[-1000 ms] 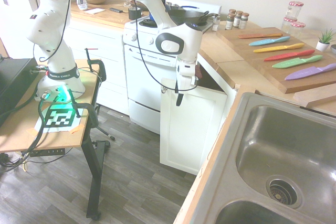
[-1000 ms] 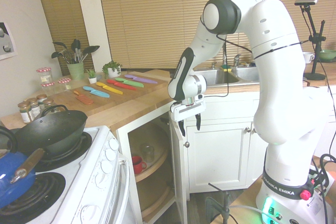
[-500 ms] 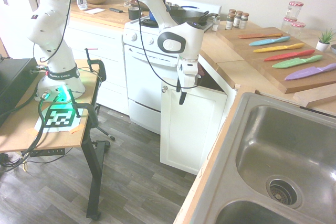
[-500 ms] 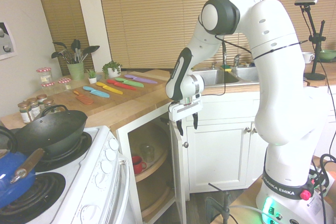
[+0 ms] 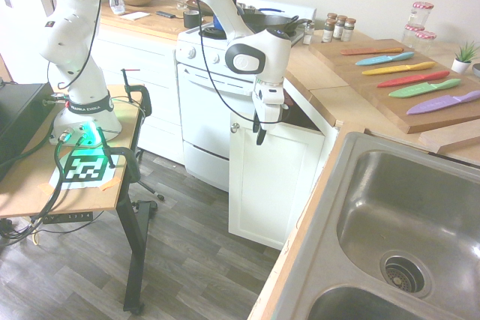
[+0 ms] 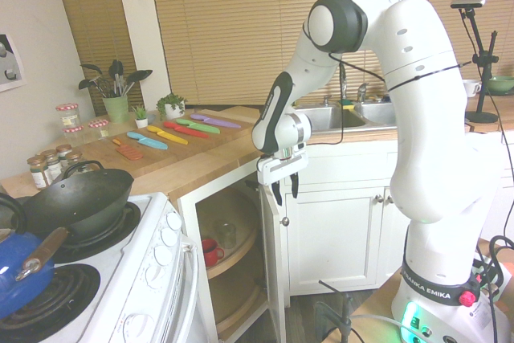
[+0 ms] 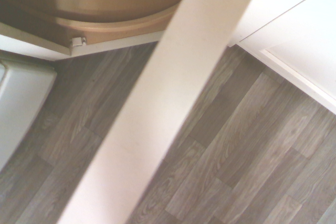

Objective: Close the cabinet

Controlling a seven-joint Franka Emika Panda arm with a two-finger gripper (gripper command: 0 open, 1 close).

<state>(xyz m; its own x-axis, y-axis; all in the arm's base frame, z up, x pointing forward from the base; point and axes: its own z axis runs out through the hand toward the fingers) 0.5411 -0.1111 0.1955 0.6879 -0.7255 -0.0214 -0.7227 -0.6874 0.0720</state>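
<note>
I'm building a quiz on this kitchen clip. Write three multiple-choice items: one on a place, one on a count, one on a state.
1. Where is the gripper?
A. over the sink
B. at the top edge of the cabinet door
C. on the stove

2. How many coloured knives lie on the cutting board?
A. three
B. six
C. nine

3. What state is the cabinet in?
A. fully shut
B. door ajar
C. door removed

Key:
1 B: the fingers hang at the door's top edge, beside the counter corner.
2 B: orange, blue, yellow, red, green and purple knives lie side by side.
3 B: the second exterior view shows the shelves and a red cup inside.
</note>
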